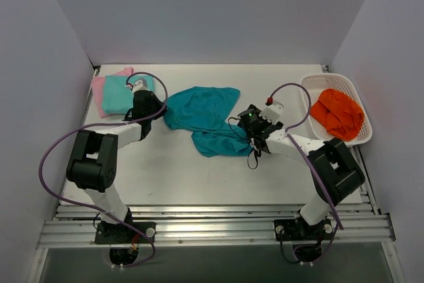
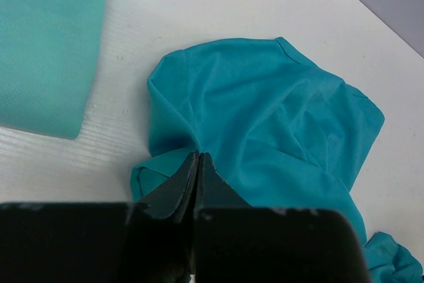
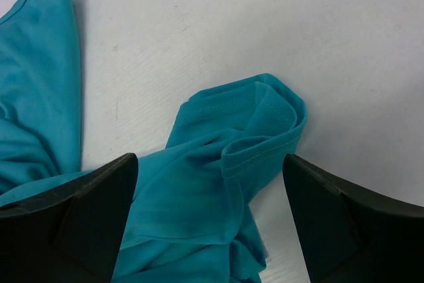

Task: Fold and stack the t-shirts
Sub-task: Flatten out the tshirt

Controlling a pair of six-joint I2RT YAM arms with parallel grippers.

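Left arm [image 1: 99,157]: elbow up, forearm angled forward and inward. Left gripper [image 2: 199,162] is closed tight, tips pinching the teal t-shirt [image 2: 278,117]. Right arm [image 1: 334,167]: elbow up, forearm reaching inward, wrist low. Right gripper [image 3: 209,164] is wide open, nothing clamped.

Pink tee [image 1: 97,88] mostly under the aqua-mint tee [image 1: 118,95]; pinched edge of the teal tee [image 2: 278,117] behind the left gripper [image 2: 199,158].

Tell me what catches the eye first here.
A crumpled teal shirt lies mid-table, the left gripper pinched shut on its edge and the right gripper open over its hem. A bright orange cloth fills a white basket at right; a folded aqua shirt sits on a pink one at left.
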